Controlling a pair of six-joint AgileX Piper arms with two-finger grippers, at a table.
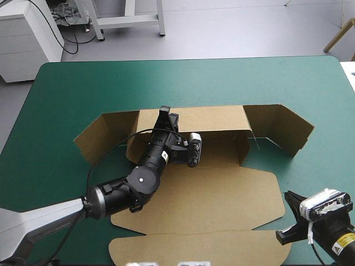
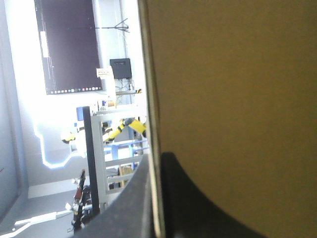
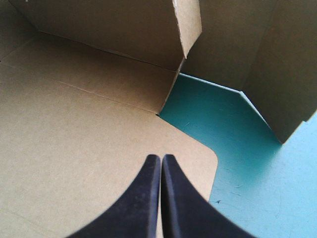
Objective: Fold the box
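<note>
Nearest us, by the near right corner of the table, the right gripper is clenched to a point on nothing. It hovers over the rounded right corner of the box's flat sheet, well clear of the board. The box lies mid-table, its near panels flat toward the near edge and its far wall raised. Farther in, the left gripper grasps the top edge of that wall toward its left end, the board caught between its jaws. At the wall's ends the right flap and the left flap splay outward, not yet tucked. We judge the wall the weak point: it is held only at one spot, so a pull off the crease line could twist it or bend it in the wrong place. A light pinch could let it slip and drop flat. With nothing clearly pressing the sheet down, any push from the left gripper may slide the whole box toward the far edge instead of folding it.
</note>
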